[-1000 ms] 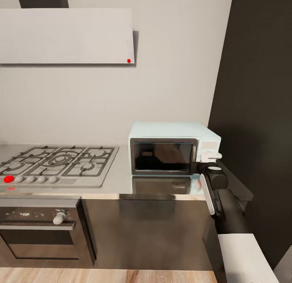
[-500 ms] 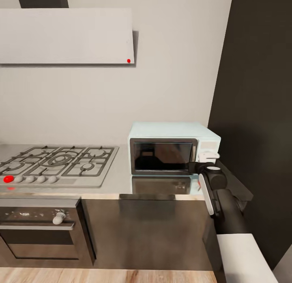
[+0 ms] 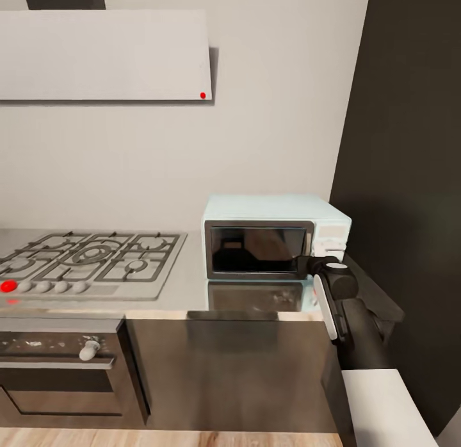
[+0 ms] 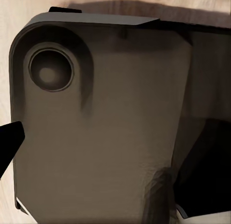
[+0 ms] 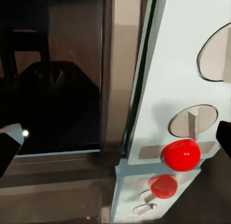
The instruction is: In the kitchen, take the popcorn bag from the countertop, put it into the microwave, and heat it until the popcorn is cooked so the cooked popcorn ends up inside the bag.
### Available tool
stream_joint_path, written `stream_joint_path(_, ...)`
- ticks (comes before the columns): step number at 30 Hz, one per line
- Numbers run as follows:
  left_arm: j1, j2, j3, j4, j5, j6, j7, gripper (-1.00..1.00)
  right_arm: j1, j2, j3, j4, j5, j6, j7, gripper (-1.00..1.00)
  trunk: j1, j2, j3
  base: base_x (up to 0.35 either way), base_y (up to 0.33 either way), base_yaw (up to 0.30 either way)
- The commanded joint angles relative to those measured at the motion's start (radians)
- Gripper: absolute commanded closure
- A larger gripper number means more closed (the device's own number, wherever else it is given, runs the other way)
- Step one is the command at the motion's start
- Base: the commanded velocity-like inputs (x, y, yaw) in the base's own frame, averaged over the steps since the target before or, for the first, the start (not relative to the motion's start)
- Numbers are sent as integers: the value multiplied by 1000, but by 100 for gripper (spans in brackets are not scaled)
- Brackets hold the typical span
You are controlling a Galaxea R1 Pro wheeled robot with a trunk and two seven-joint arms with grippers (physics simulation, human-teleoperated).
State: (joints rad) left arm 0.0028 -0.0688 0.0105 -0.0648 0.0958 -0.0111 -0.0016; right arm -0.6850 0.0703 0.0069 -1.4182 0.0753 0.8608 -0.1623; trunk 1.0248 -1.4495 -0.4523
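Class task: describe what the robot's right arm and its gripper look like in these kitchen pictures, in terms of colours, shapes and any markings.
In the head view, the right arm is made of rounded black segments with a narrow white strip along one side and a silver-grey cap on the joint; nearer the trunk it becomes a boxy white casing. The right gripper has pale, whitish fingers on a black wrist. No cables or markings are visible.

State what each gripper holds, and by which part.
Nothing is visibly held. The right gripper sits open at the microwave control panel; the left gripper's state cannot be told.
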Motion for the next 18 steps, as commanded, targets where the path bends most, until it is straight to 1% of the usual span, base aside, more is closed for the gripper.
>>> stream_joint_path(1,0,0,0,-1,10,-1,0,-100,-1,0,1,-1,8,6,1,-100,0,0,-1,91,0,0)
stream_joint_path(13,0,0,0,-1,10,-1,0,-100,-1,-3,1,-1,8,6,1,-100,0,0,-1,10,0,0)
stream_joint_path(18,0,0,-1,-1,10,-1,0,-100,-1,-1,1,-1,8,6,1,-100,0,0,-1,73,0,0)
